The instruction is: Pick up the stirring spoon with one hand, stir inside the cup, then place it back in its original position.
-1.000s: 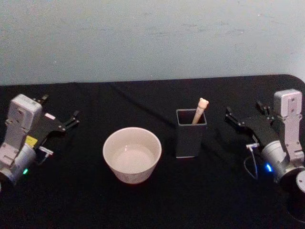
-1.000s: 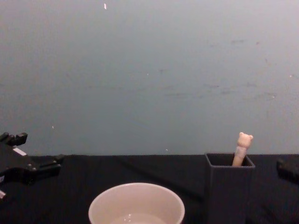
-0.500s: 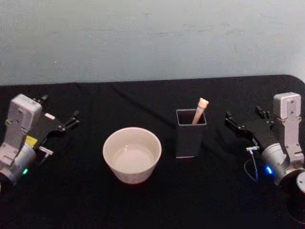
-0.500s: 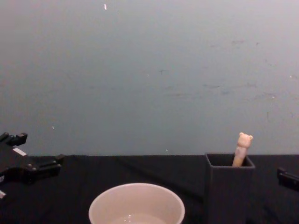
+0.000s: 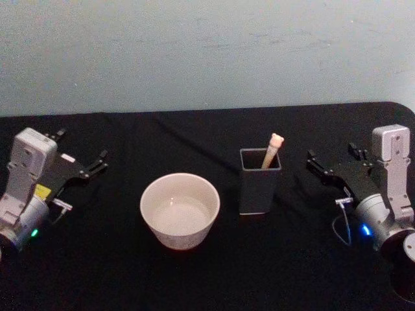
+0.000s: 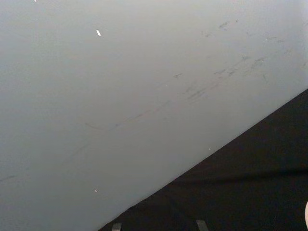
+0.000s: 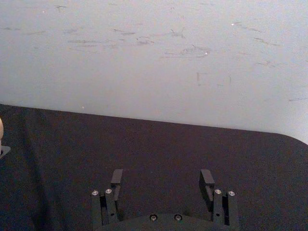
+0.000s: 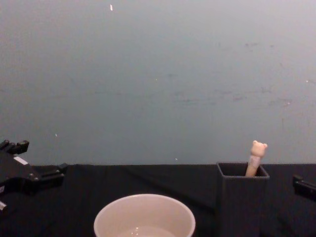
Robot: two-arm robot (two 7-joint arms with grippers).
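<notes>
Standing in one dark grey square holder (image 5: 260, 181) is one slim stirring spoon (image 5: 272, 148) with a cream bear-head handle, leaning against the rim. Left of it, apart, sits one wide cream-white cup (image 5: 179, 209). Two grippers hover over the black table (image 5: 194, 278): left gripper (image 5: 80, 157) and right gripper (image 5: 332, 158), each with fingers spread wide, holding nothing.

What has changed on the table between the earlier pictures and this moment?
Almost nothing. The right end effector shifted very slightly beside the dark holder, open and empty. The left end effector stays parked on the left. The stirring spoon still stands in the holder, and the cup has not moved.
</notes>
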